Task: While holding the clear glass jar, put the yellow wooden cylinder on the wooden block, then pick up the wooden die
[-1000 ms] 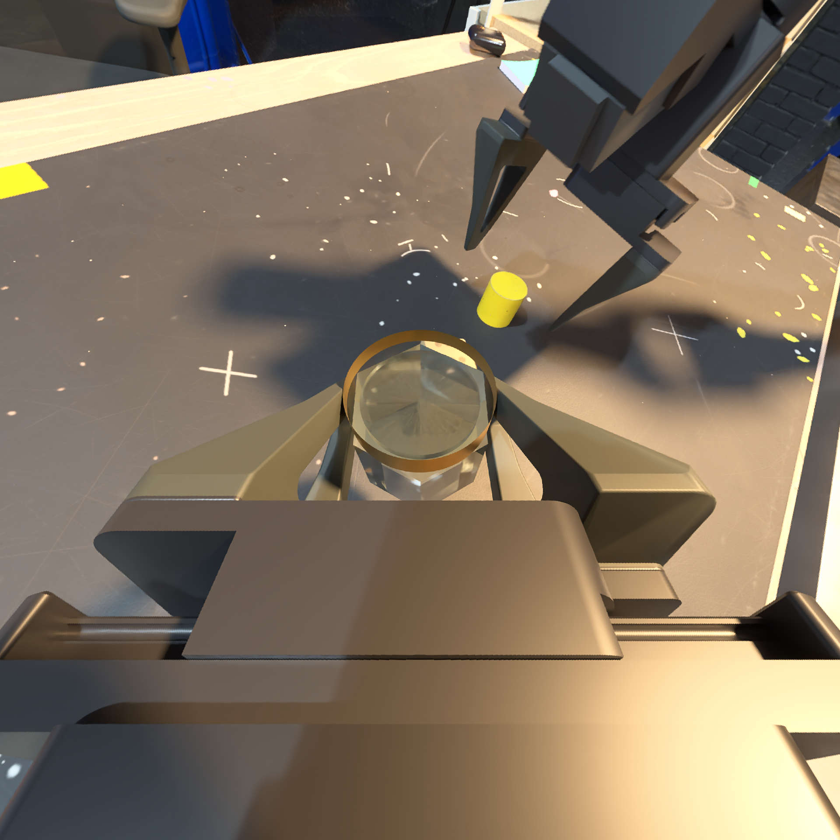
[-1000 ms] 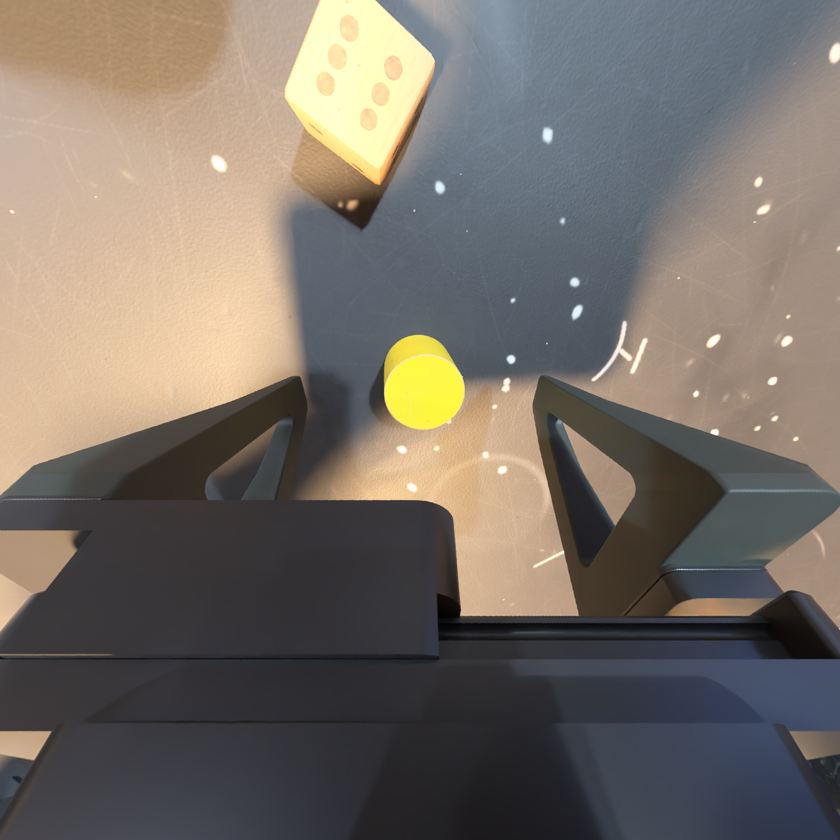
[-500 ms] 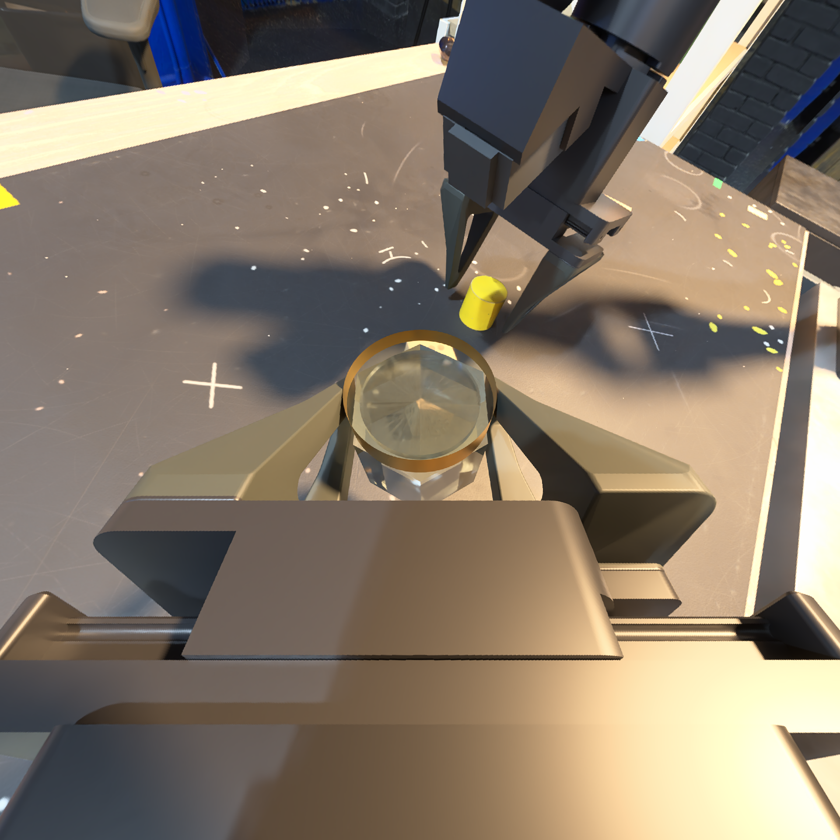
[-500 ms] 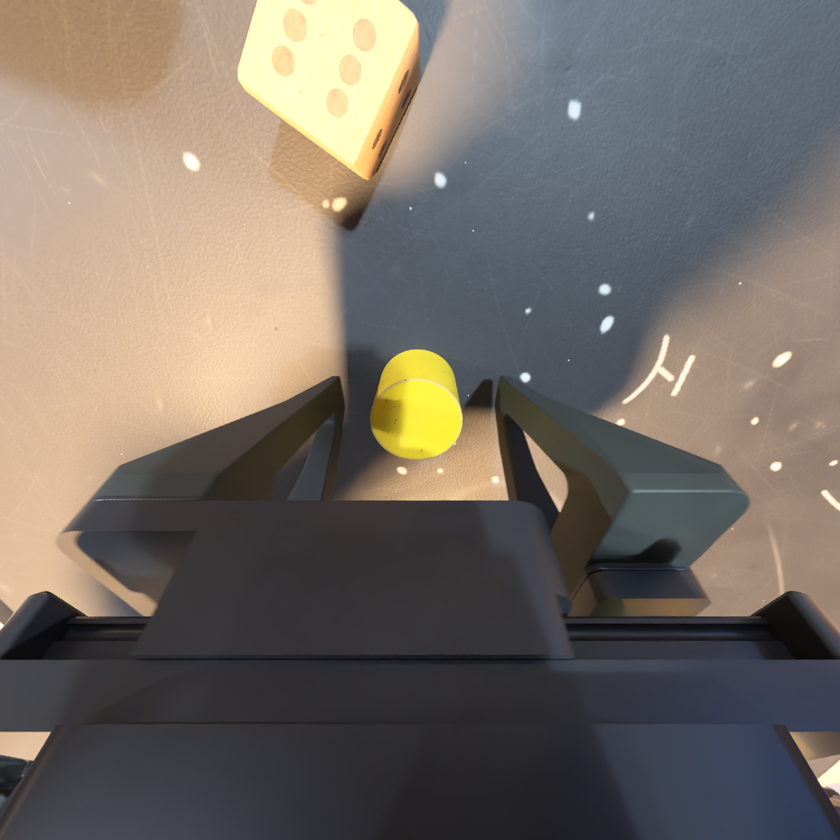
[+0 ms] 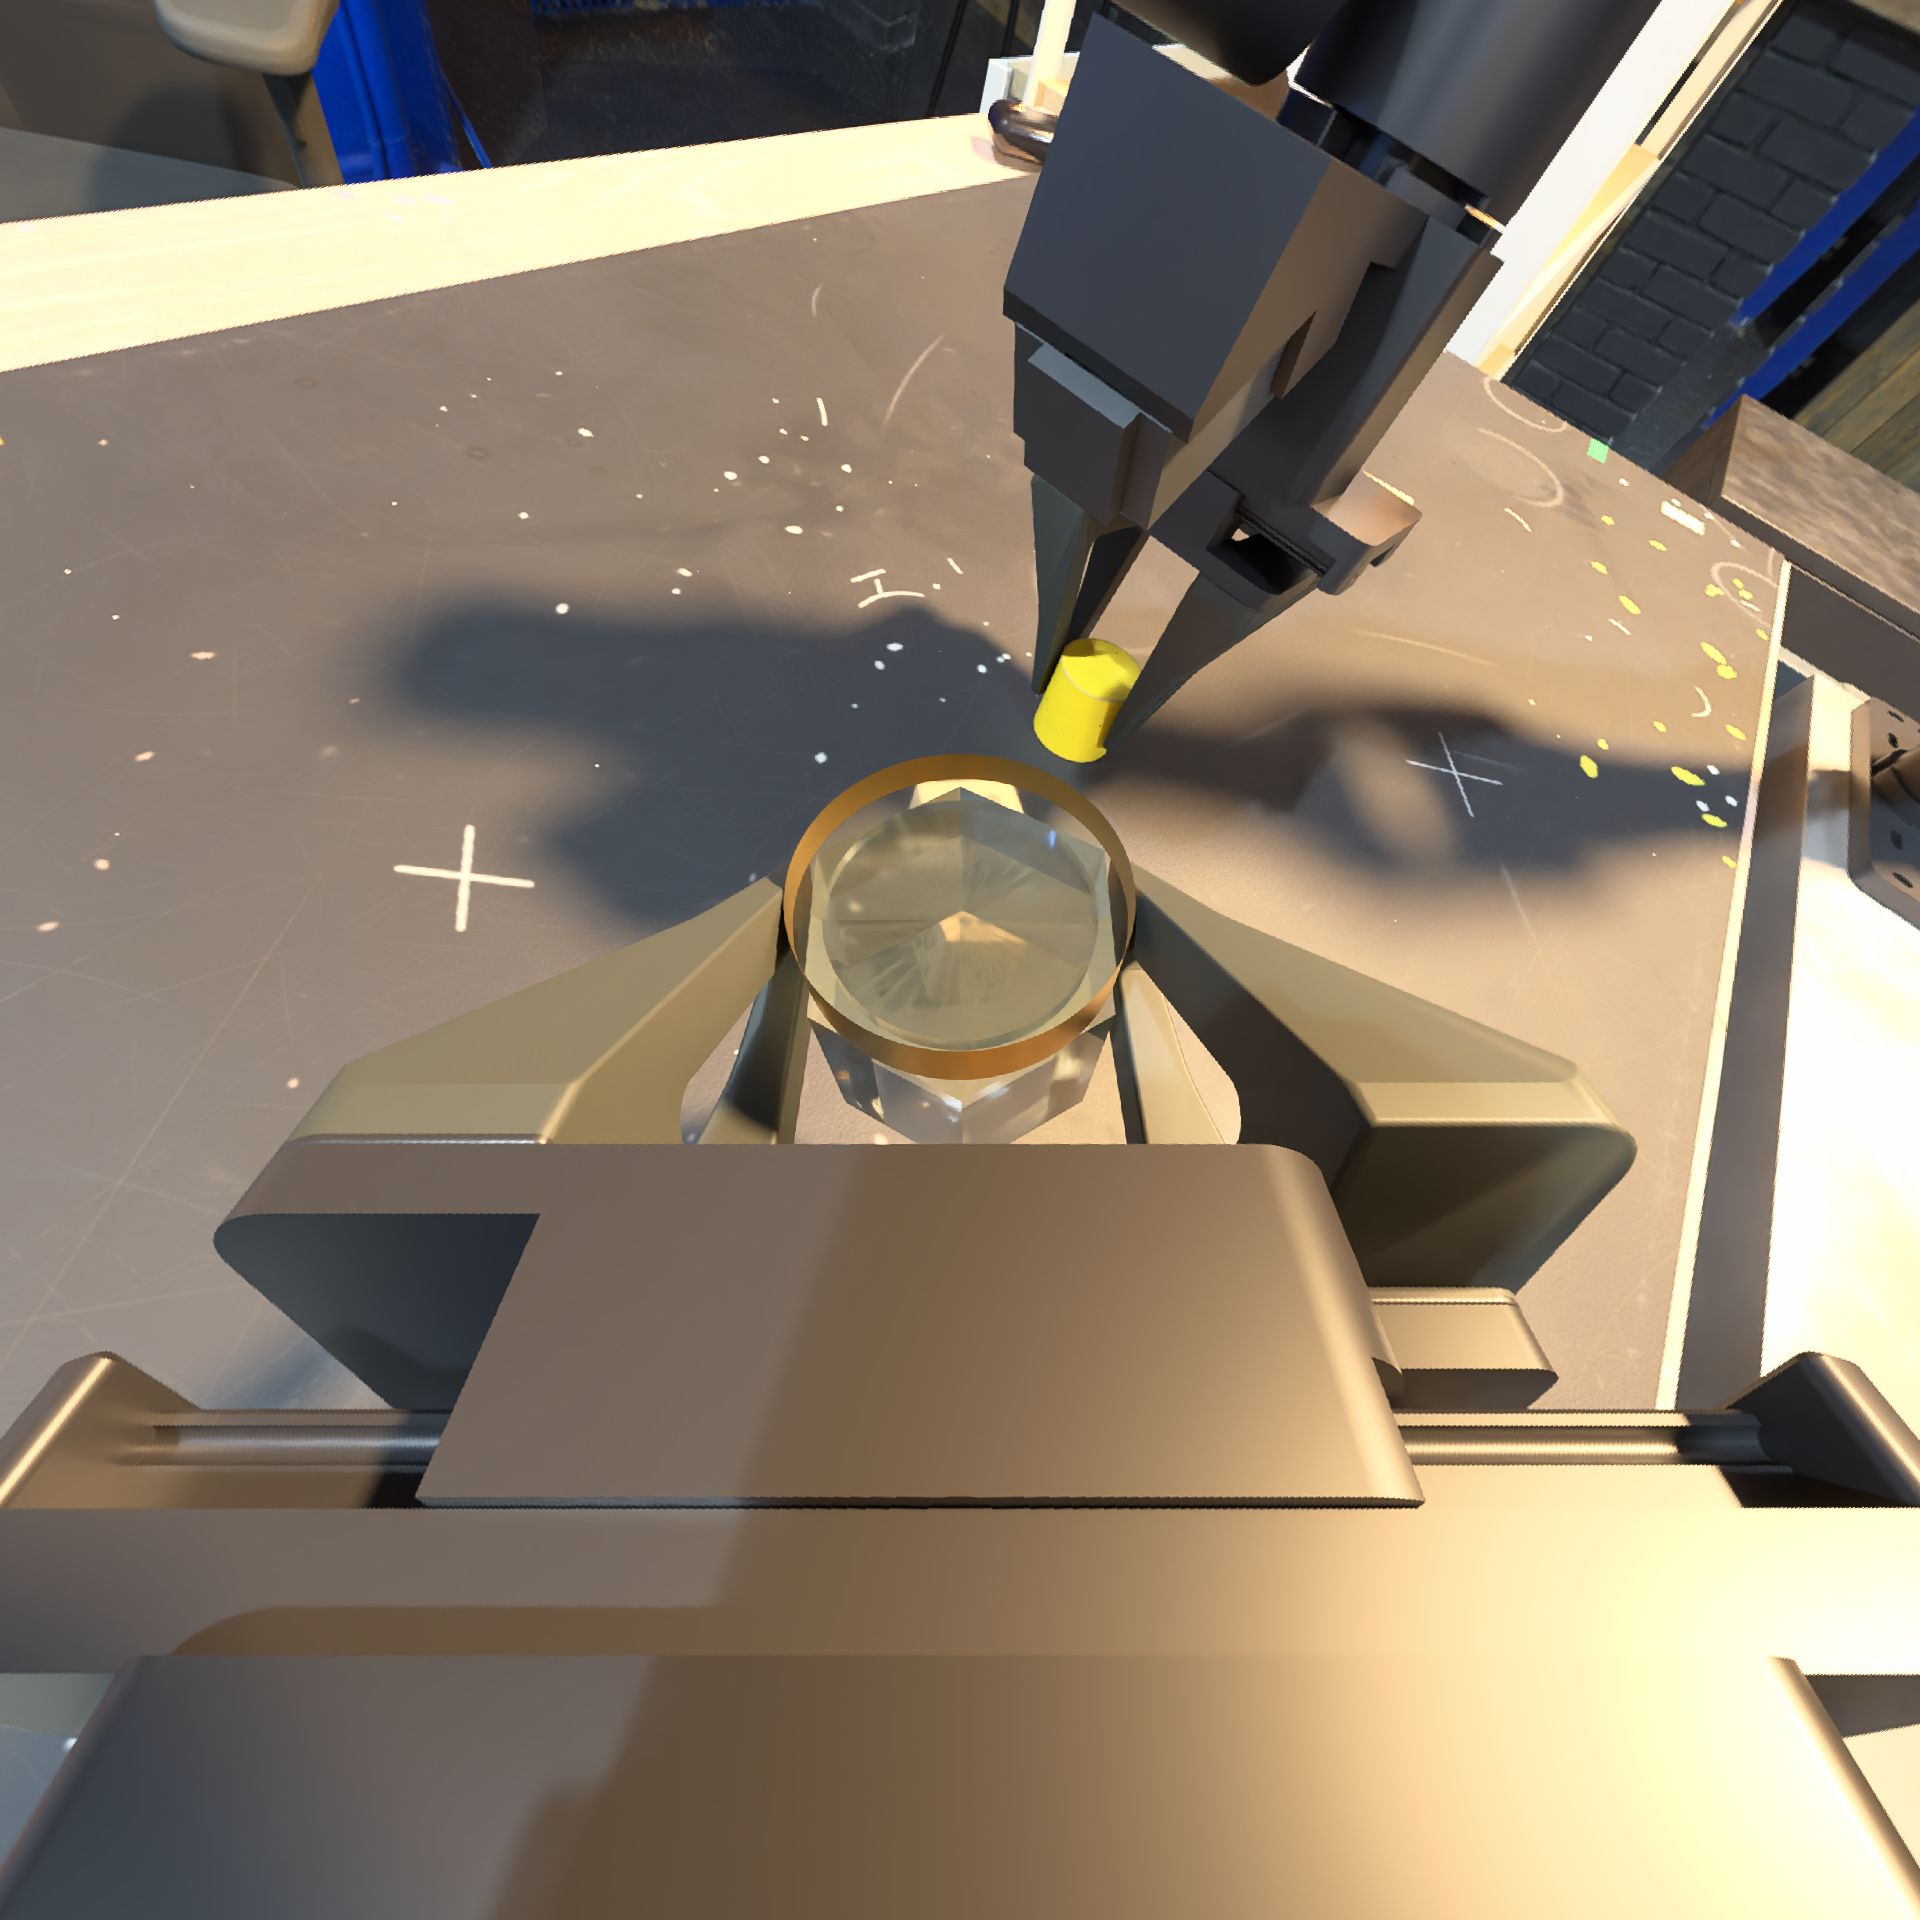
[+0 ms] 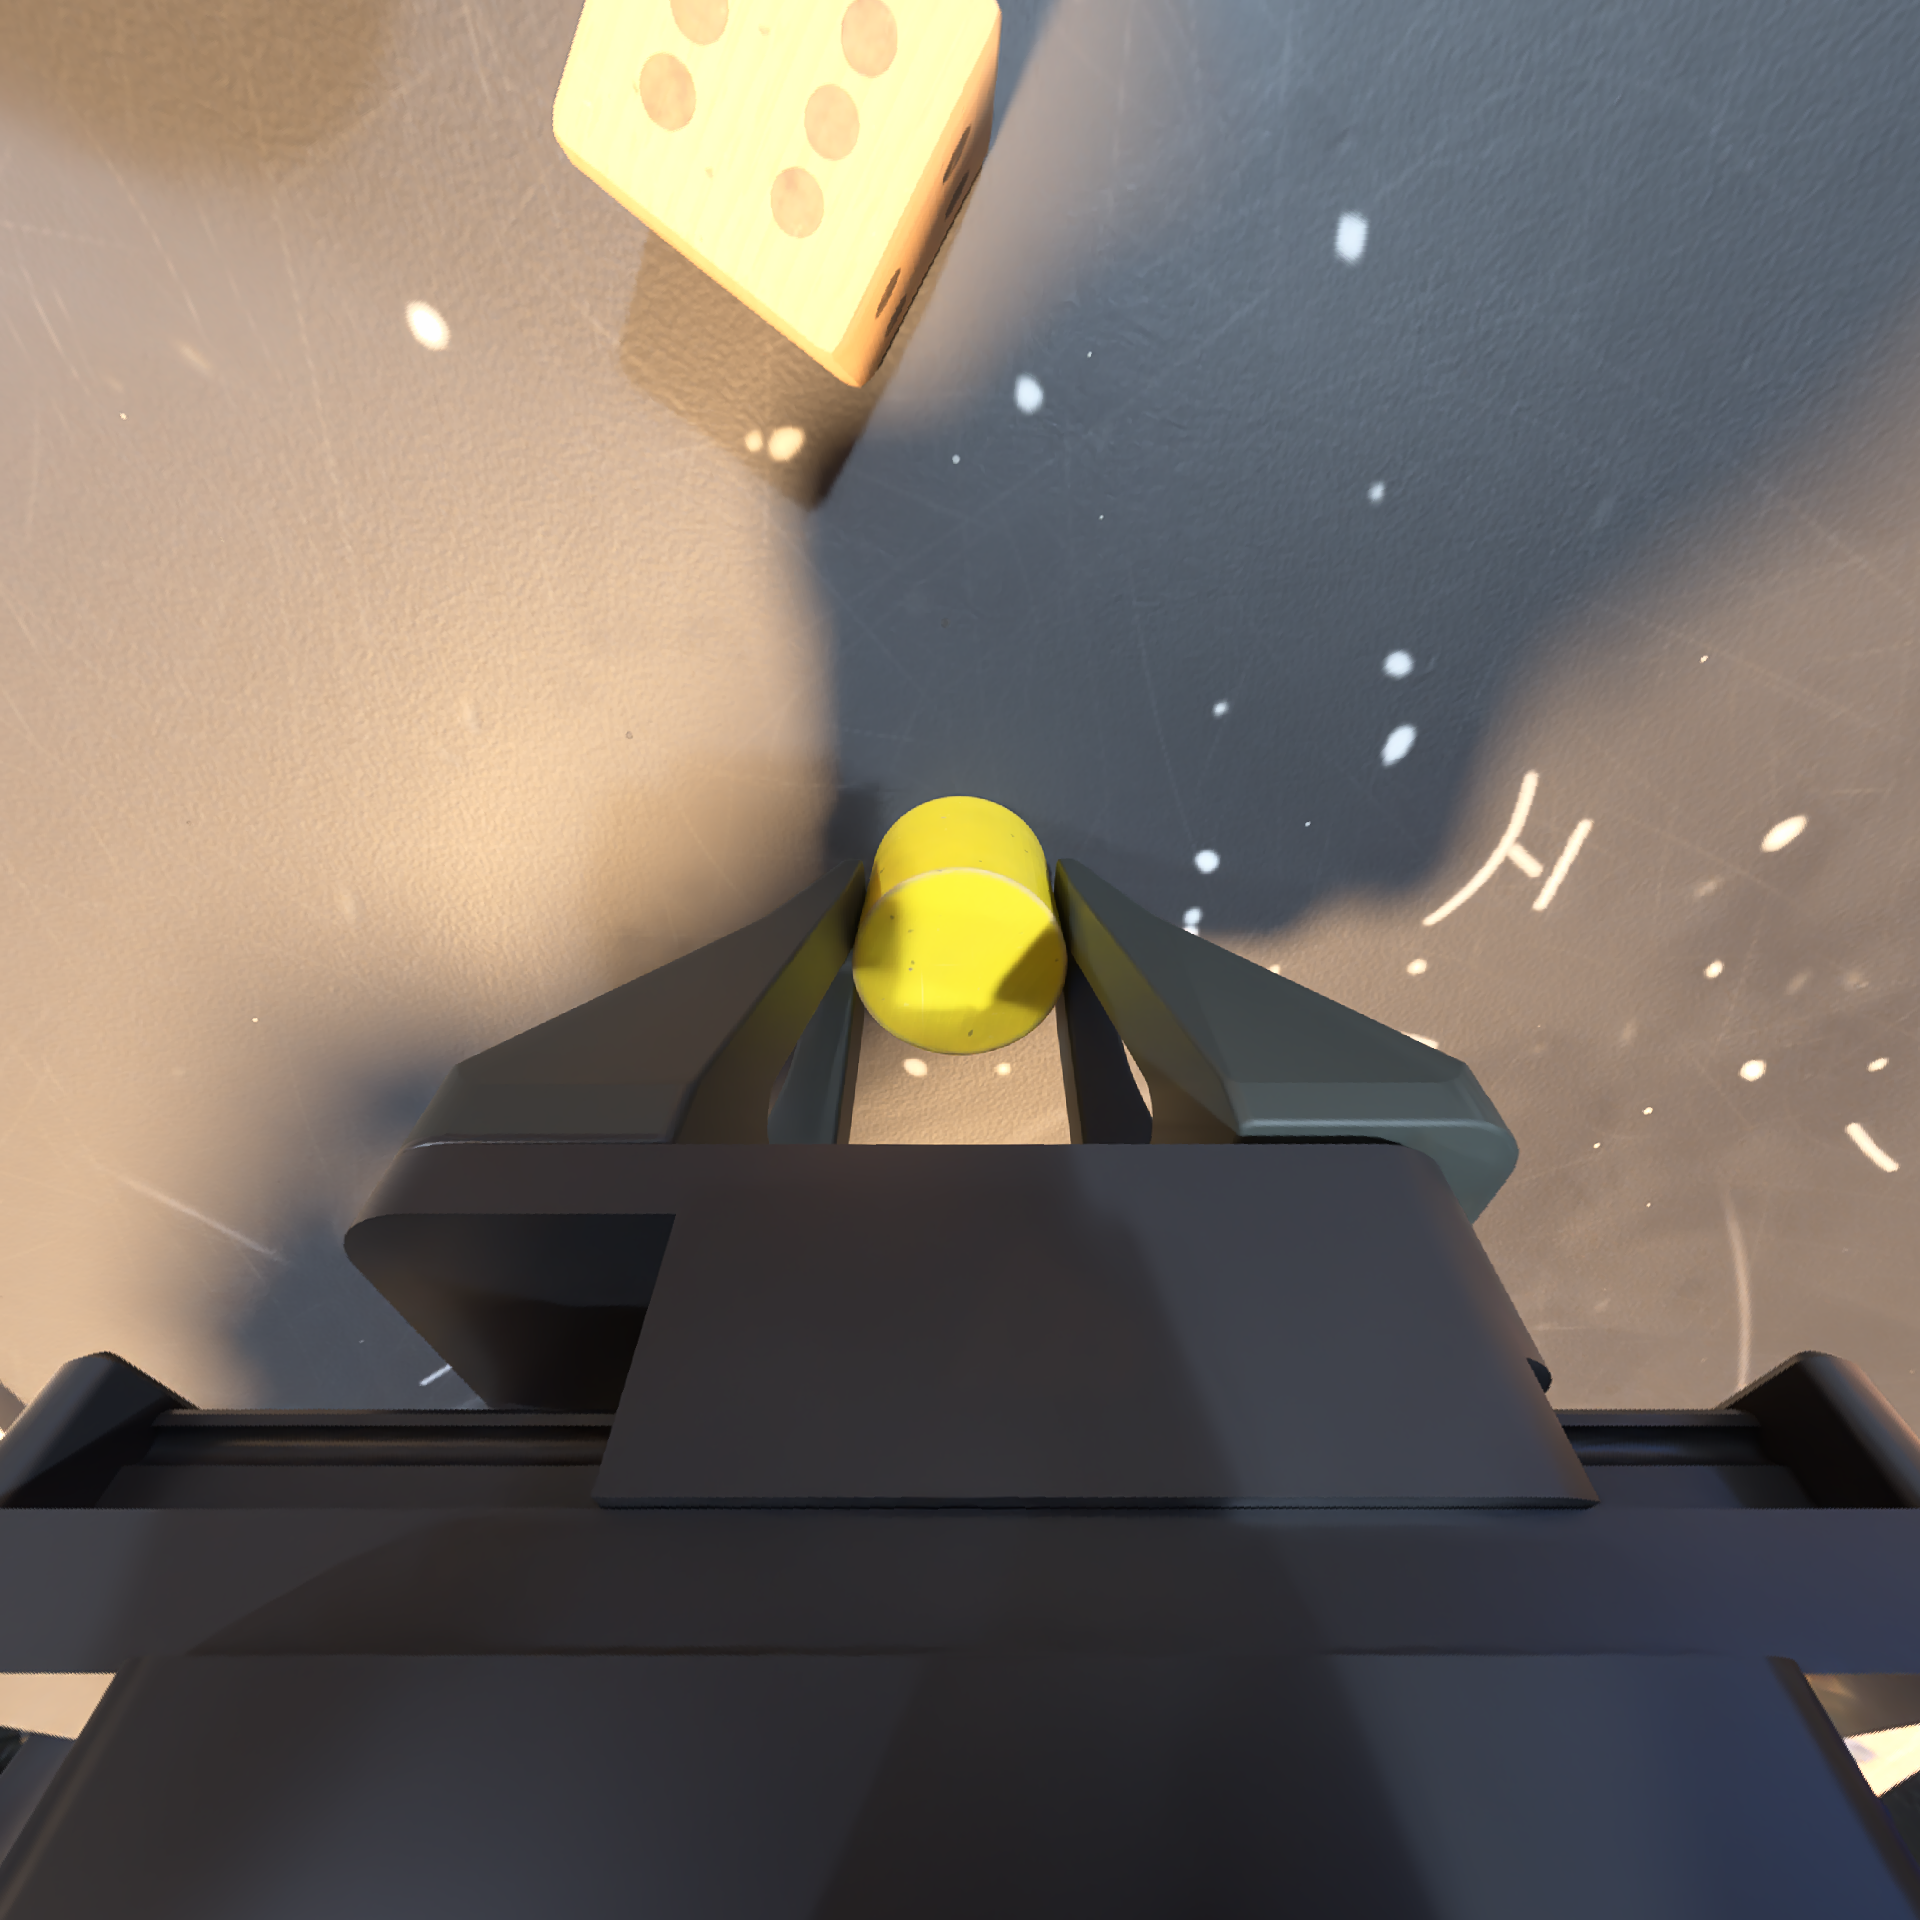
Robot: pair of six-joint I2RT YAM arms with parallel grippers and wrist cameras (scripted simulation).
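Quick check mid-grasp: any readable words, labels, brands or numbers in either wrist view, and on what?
No words, brands, labels or numerals are readable in either view.
wooden die: round pips only, no digits.
table: white cross marks and stray strokes, no legible writing.
clear glass jar, yellow wooden cylinder: bare.

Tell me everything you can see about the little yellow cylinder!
The yellow wooden cylinder is short, stubby and bright yellow, with a flat round top and smooth, painted-looking sides with a few tiny specks. It stands upright on the dark, scratched table. The right tool has its two dark fingers, one on each side, closed against it. Part of its top is in shadow. Beyond it in the right wrist view lies the wooden die, apart from it. In the left wrist view it stands just beyond the clear glass jar.
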